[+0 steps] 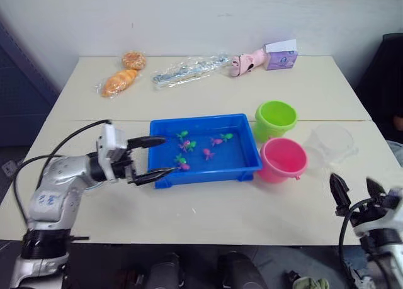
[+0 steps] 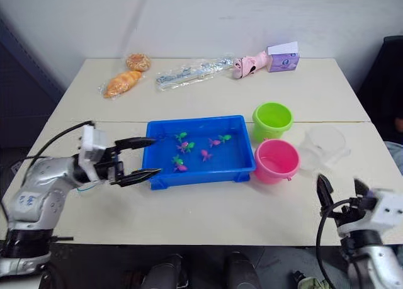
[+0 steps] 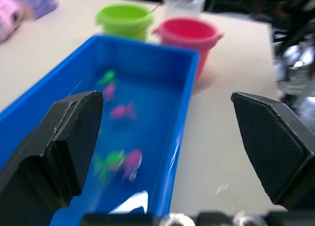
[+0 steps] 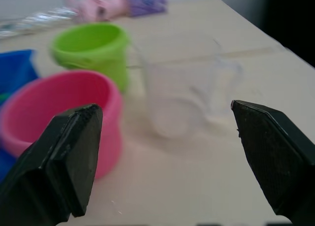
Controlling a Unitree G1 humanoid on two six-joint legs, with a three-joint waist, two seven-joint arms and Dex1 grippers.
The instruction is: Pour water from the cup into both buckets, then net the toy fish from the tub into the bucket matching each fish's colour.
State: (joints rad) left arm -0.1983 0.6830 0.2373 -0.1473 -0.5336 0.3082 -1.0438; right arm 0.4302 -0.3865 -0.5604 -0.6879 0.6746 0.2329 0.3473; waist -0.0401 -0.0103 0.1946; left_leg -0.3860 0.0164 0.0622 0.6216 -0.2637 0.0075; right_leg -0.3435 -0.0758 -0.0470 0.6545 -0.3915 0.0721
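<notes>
Both head views look forward and down at the blue tub [image 1: 204, 149] from the table's near edge. The left wrist view sits close at the tub's left end, facing along it. The right wrist view faces the pink bucket [image 4: 59, 115] beyond the tub's right end; both wrist views share this bucket.

Soft, even light covers the table [image 1: 208, 207] with faint shadows. Wrist views are blurred; the toy fish [image 3: 120, 162] smear in the tub [image 3: 179, 132].
</notes>
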